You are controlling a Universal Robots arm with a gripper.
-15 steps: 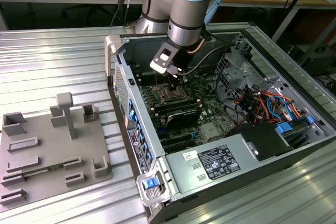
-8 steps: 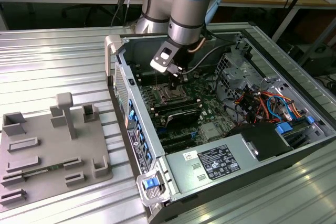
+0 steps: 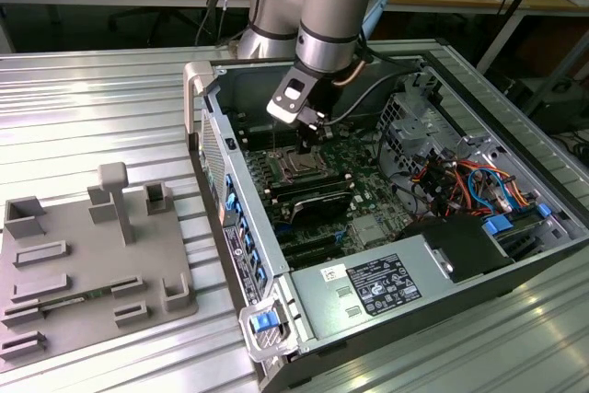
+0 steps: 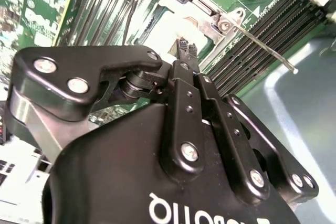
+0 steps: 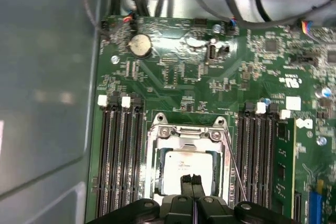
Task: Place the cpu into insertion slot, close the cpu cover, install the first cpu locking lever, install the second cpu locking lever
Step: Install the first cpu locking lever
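Note:
The cpu (image 5: 178, 162) lies flat in the insertion slot (image 3: 296, 169), its silver top showing through the window of the cpu cover (image 5: 156, 153). The cover lies down over the chip. My gripper (image 5: 192, 181) hovers just above the chip, its black fingers (image 4: 185, 52) pressed together with nothing between them. In the exterior view the gripper (image 3: 307, 142) hangs straight over the socket inside the open computer case. One thin metal locking lever (image 5: 234, 169) runs along one side of the socket; in the second wrist view this lever (image 4: 262, 48) sticks out free beside the memory slots.
Long black memory slots (image 5: 122, 156) flank the socket on both sides. The case walls (image 3: 213, 149) enclose the board; a power supply (image 3: 368, 287) and coloured cables (image 3: 460, 181) sit at the exterior view's right. A grey fixture plate (image 3: 92, 264) lies on the table at the left.

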